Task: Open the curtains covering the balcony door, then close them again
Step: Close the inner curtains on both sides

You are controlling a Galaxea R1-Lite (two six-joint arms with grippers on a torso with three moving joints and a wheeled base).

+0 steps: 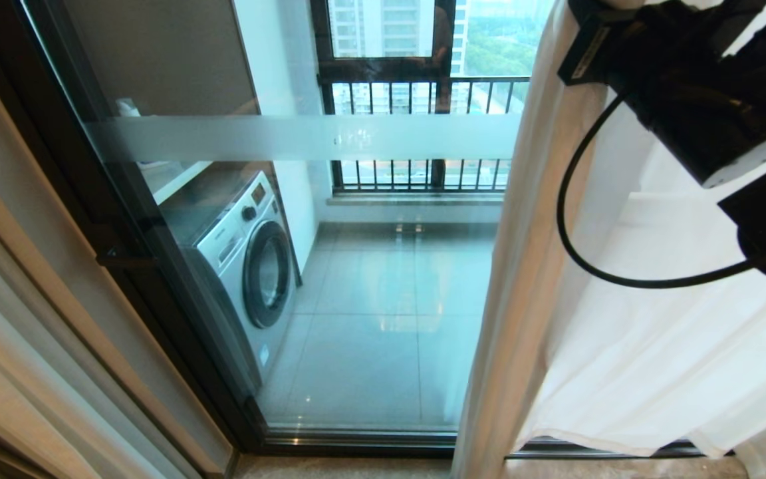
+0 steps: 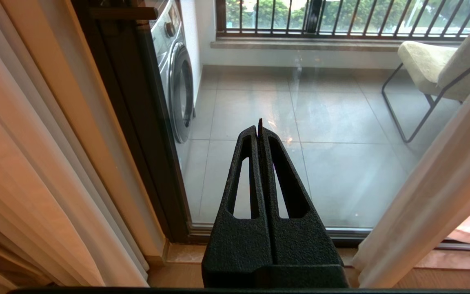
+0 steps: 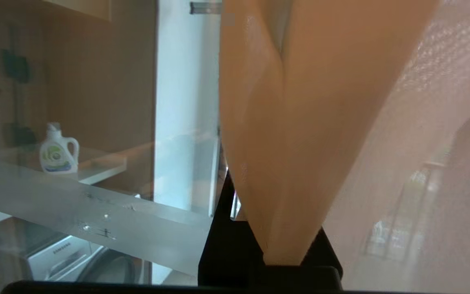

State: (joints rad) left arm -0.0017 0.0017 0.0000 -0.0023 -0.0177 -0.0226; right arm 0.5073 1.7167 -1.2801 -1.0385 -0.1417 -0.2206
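Right gripper [image 3: 259, 245] was pinched on the hemmed edge of the curtain [image 1: 622, 332], which hung at the right of the half-uncovered balcony door [image 1: 356, 266]. Left gripper [image 2: 259, 130] hung closed and empty. Light, limp, slippery cloth looked best gripped at its gathered hem.

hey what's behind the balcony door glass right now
Behind the balcony door glass: a washing machine, grey floor tiles, a railing window and a chair. The curtains bunched on the right hide whatever stands behind them.
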